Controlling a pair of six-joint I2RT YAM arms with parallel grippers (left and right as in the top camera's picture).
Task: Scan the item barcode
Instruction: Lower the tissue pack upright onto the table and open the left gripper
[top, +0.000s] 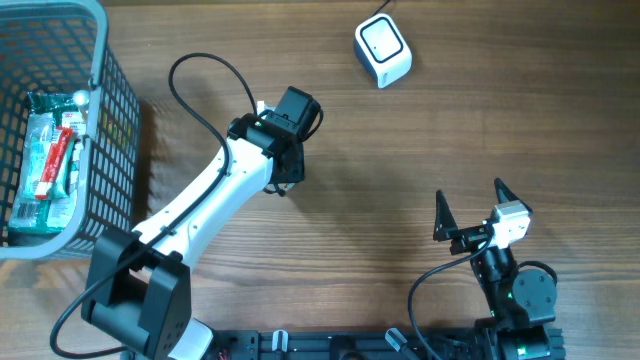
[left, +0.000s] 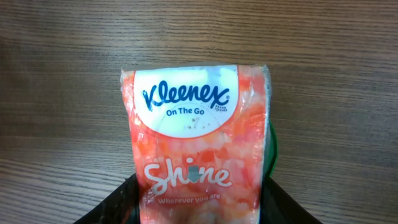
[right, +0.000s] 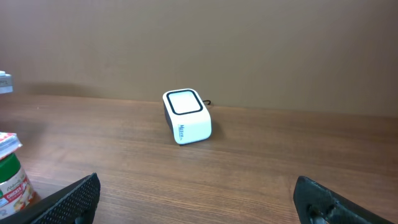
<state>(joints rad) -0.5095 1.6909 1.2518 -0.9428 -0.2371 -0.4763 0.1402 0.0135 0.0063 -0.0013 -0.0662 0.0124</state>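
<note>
Only the left wrist view shows the left gripper (left: 202, 208) clamping an orange plastic Kleenex tissue pack (left: 198, 143). The right gripper (right: 196, 193) gapes empty, with a white box-shaped scanner (right: 185, 116) ahead.

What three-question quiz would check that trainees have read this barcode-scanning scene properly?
1. True or false: the right gripper stands open and empty.
2. What does the left gripper hold? A) a Kleenex tissue pack B) a soup can C) a bottle
3. Fill in: the white barcode scanner stands on the ___, apart from both arms.
Key: 1 true; 2 A; 3 table.
</note>
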